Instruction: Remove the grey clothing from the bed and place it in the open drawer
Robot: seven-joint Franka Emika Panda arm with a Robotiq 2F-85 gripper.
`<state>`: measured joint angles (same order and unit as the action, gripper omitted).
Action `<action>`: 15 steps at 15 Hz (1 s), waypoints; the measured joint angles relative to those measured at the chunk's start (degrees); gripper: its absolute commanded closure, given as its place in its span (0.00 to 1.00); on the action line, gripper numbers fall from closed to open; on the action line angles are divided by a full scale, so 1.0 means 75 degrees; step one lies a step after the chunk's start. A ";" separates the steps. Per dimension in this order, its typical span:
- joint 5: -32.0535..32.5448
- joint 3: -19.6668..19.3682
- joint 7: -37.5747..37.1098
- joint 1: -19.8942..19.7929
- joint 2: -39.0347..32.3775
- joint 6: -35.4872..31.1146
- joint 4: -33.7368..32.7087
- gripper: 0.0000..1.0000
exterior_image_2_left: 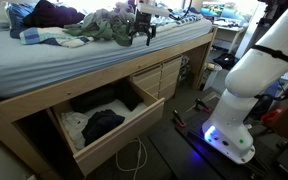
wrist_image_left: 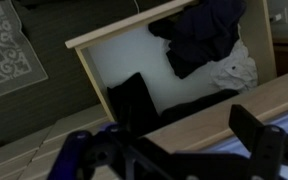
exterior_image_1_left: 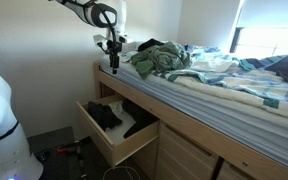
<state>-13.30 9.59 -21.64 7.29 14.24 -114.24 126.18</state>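
Grey clothing lies heaped on the bed, at 3 o'clock from the gripper in an exterior view. The gripper hangs at the bed's edge above the open drawer, fingers spread apart, holding nothing. In the wrist view, dark clothes lie in the drawer at 12 o'clock.

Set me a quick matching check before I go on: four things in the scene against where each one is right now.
Things:
1. end effector
2. grey clothing
3. drawer
4. dark clothes

Places or states:
A. lying in the drawer
B. pulled out under the bed
C. heaped on the bed
D. open and empty, over the bed's edge

Pairs: 1-D, 2-C, 3-B, 4-A
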 measured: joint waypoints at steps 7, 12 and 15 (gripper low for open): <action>0.0041 0.0027 -0.0633 -0.0052 0.0093 -0.3119 -0.0123 0.00; 0.0487 0.0080 -0.1401 -0.0314 -0.0243 -0.5351 -0.0284 0.00; 0.0529 0.0112 -0.1482 -0.0342 -0.0307 -0.5467 -0.0339 0.00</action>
<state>-9.33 10.43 -32.75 4.72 11.94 -155.24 123.64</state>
